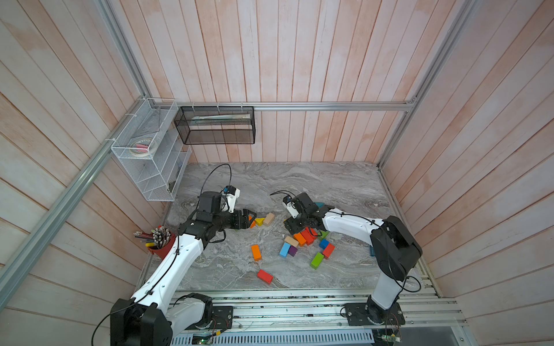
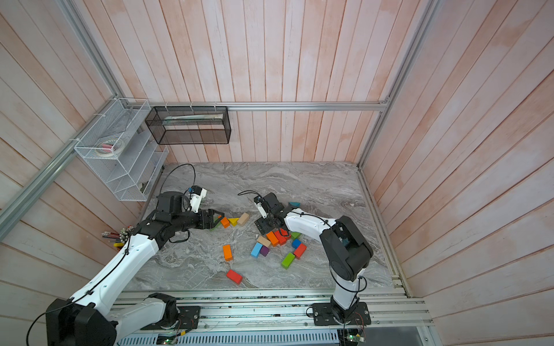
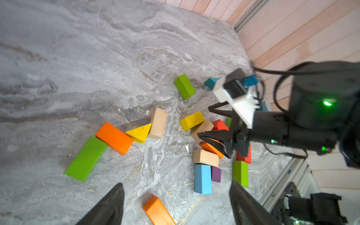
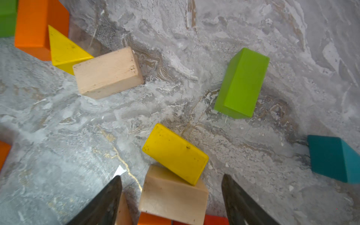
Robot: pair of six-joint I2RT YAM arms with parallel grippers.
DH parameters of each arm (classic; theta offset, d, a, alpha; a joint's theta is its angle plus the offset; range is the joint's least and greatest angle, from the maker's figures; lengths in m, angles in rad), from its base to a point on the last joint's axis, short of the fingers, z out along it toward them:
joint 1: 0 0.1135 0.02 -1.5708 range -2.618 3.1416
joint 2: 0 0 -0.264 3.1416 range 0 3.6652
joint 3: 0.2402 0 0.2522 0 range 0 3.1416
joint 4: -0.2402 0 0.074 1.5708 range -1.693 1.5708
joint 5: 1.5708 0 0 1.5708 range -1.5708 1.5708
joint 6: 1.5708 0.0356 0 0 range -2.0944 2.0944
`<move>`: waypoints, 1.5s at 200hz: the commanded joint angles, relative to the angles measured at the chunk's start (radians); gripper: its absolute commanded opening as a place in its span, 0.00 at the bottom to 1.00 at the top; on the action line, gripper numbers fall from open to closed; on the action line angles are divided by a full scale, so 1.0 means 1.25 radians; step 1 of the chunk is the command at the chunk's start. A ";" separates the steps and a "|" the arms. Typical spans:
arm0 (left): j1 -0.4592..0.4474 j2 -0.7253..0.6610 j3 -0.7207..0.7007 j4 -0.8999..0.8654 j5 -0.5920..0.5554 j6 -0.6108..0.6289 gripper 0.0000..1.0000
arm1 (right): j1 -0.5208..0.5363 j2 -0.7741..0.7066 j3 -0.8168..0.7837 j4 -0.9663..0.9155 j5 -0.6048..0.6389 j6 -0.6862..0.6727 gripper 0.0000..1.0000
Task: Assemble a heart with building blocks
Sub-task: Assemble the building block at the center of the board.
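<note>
The left claw (image 3: 176, 183) gapes wide and holds nothing. Its fingers (image 3: 109, 206) are high above the table (image 1: 299, 179), clear of a touching row left of the table's middle: long green brick (image 3: 85, 158), orange brick (image 3: 115, 138), yellow wedge (image 3: 139, 133), tan brick (image 3: 158, 123). The right claw (image 4: 171, 176) is also spread wide, one jaw on each side of a pale block (image 4: 173, 196) with a gap on both sides, so it grips nothing. A yellow brick (image 4: 175, 153) leans on that block. They sit at the far side of the pile (image 1: 299, 238) at mid-table — red, orange, blue, purple and green pieces. A short green block (image 4: 241, 83) and a teal block (image 4: 331, 157) lie apart beyond it. A stray orange brick (image 1: 256, 252) and a red brick (image 1: 265, 276) lie toward the front edge.
</note>
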 commanded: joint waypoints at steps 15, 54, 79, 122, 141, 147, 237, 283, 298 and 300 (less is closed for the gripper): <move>0.003 -0.078 -0.051 0.053 0.045 0.037 1.00 | -0.002 0.058 0.056 -0.074 0.024 -0.040 0.81; 0.002 -0.093 -0.056 0.061 0.043 0.047 1.00 | -0.006 0.115 0.110 -0.088 0.035 -0.042 0.76; 0.002 -0.090 -0.063 0.061 0.059 0.047 1.00 | -0.010 0.144 0.135 -0.083 0.060 -0.059 0.72; 0.002 -0.091 -0.065 0.062 0.058 0.044 1.00 | -0.019 0.157 0.153 -0.082 0.051 -0.093 0.54; 0.002 -0.090 -0.065 0.061 0.055 0.044 1.00 | -0.022 0.160 0.154 -0.090 0.040 -0.100 0.49; 0.002 -0.090 -0.065 0.061 0.053 0.045 1.00 | -0.022 0.159 0.152 -0.093 0.034 -0.101 0.48; 0.002 -0.105 -0.068 0.064 0.066 0.053 1.00 | -0.019 0.134 0.138 -0.092 -0.074 -0.162 0.31; 0.002 -0.131 -0.076 0.076 0.085 0.056 1.00 | 0.001 0.162 0.180 -0.116 -0.088 -0.184 0.29; 0.002 -0.129 -0.076 0.075 0.085 0.058 1.00 | 0.008 0.176 0.195 -0.122 -0.088 -0.186 0.29; 0.002 -0.129 -0.075 0.075 0.085 0.058 1.00 | 0.009 0.178 0.197 -0.122 -0.087 -0.186 0.29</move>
